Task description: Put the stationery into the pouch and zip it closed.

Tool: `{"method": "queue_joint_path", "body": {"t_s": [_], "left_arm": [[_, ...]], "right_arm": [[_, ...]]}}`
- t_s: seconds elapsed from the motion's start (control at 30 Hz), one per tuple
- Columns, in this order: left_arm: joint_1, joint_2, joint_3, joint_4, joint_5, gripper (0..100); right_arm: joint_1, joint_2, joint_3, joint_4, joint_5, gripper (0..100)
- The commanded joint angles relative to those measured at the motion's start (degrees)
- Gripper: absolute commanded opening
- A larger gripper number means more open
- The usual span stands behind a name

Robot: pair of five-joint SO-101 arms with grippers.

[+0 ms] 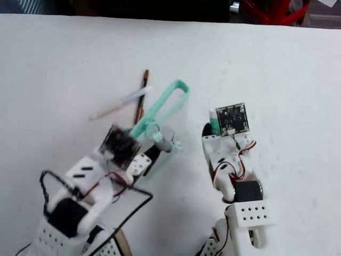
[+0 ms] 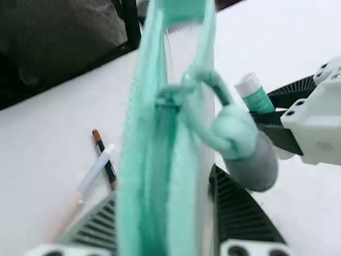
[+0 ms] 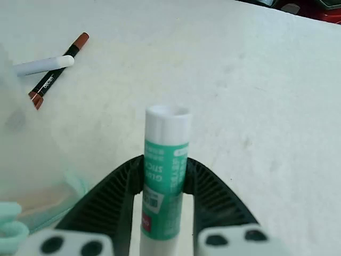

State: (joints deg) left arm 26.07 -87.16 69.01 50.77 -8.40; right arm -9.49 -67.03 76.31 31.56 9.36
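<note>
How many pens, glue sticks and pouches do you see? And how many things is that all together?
Pens: 2, the white pen and the dark pen
Glue sticks: 1, the glue stick
Pouches: 1, the pouch
Total: 4

White table (image 1: 64,53), dark mesh chair (image 2: 53,37) behind it; red object (image 1: 272,10) beyond far edge

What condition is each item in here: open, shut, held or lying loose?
Pouch: unzipped, held in the left jaws.
Glue stick: capped, clamped in the right jaws.
Brown pencil: loose on the table.
White pen: loose, lying across the brown pencil.
</note>
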Motion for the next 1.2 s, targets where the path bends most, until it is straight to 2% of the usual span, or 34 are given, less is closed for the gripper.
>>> {"method": "queue_joint_path", "body": {"t_s": [0.0, 0.07, 0.57, 0.77, 0.93, 1.17], "left_arm": [[-0.3, -15.6, 4.0, -0.1, 0.5, 17], [-0.3, -19.3, 5.2, 0.1, 0.4, 17], [-0.3, -15.8, -1.1, 5.6, 0.5, 16], [-0.3, -15.8, -1.1, 5.5, 0.1, 2], [-0.3, -15.8, -1.1, 5.3, 0.1, 4], [-0.3, -15.8, 0.0, 5.2, 0.1, 4]], "right_arm": [[0.0, -0.6, -0.4, -1.2, -0.6, 1.8], [0.0, -0.6, -0.4, -1.2, -0.6, 1.8], [-0.1, -0.9, 0.5, -1.5, -0.6, 1.8], [0.8, -1.0, -2.5, 0.5, -0.5, 1.8], [2.0, -1.0, -14.6, 9.7, -0.4, 1.8], [0.0, -0.5, -43.5, 23.1, -0.4, 1.8]]}}
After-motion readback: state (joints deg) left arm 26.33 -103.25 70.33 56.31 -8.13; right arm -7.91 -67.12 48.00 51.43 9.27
